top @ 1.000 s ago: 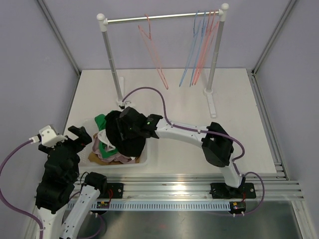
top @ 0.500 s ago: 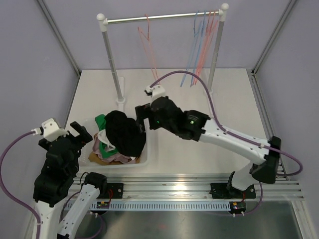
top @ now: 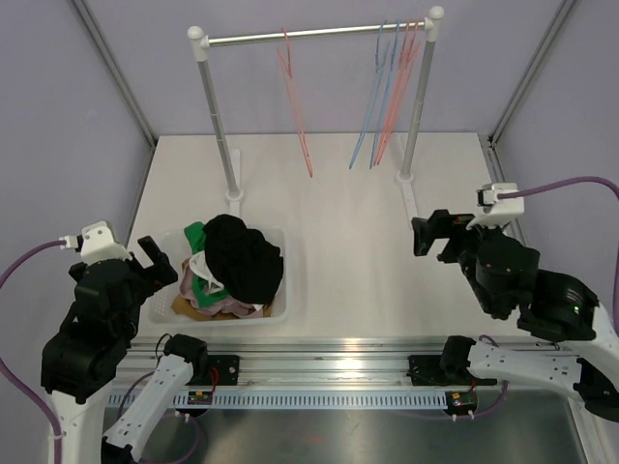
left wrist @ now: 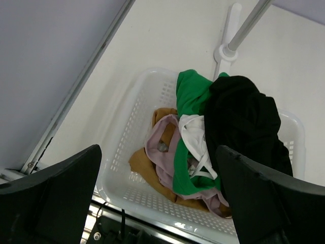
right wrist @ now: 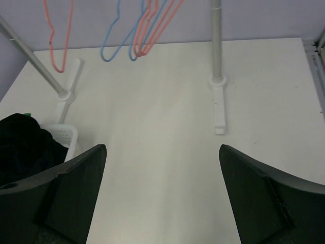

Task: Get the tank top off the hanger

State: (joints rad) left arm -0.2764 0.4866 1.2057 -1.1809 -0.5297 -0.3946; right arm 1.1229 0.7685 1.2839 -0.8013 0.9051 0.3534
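The black tank top (top: 242,261) lies crumpled on top of the clothes in the white basket (top: 292,307), free of any hanger. It shows in the left wrist view too (left wrist: 244,122), and at the left edge of the right wrist view (right wrist: 20,145). A bare red hanger (top: 295,97) hangs alone on the rail's left part. My left gripper (top: 162,266) hovers open at the basket's left side, nothing between its fingers (left wrist: 157,152). My right gripper (top: 435,237) is open over bare table at the right, far from the basket (right wrist: 162,147).
The rack's rail (top: 309,34) spans the back on two white posts, with feet (top: 411,198) running forward onto the table. Several blue and red hangers (top: 387,87) bunch at its right end. Green, white, pink and tan clothes (left wrist: 183,152) fill the basket under the black one.
My right gripper opened, left the black tank top in the basket and swung back to the right side of the table. The left arm drew back slightly.
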